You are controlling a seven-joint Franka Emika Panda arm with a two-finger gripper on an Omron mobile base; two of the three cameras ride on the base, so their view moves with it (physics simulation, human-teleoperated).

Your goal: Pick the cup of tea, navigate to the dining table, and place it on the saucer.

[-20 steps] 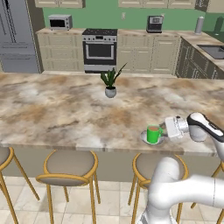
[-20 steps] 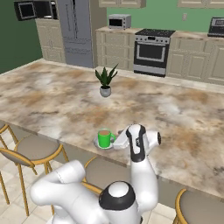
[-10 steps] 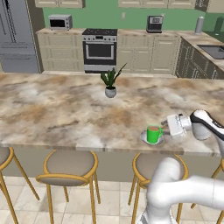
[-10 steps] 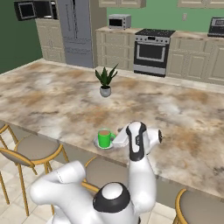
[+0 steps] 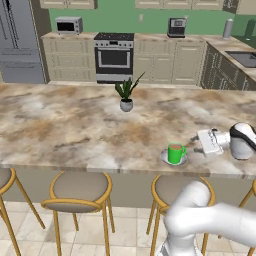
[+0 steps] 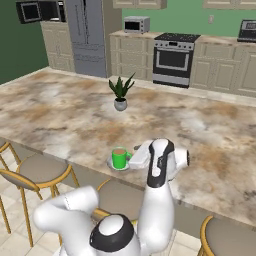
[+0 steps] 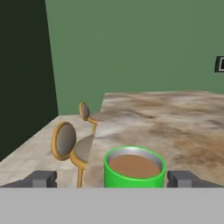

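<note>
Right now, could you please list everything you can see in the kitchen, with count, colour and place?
cup of tea: one, bright green with light brown liquid, standing on the saucer near the table's front edge.
saucer: one, grey-white, under the cup.
dining table: one, beige-brown marbled top, across the middle.
potted plant: one, green leaves in a grey pot, mid-table, behind the cup.
stools: at least three, tan seats on golden legs, along the table's near side.
stove: one, steel and black, at the back wall.
microwave: one, light grey, on the back counter left of the stove.
fridge: one, grey, far left.
pincer: one, white, open, level with the cup and just right of it, holding nothing.
</note>
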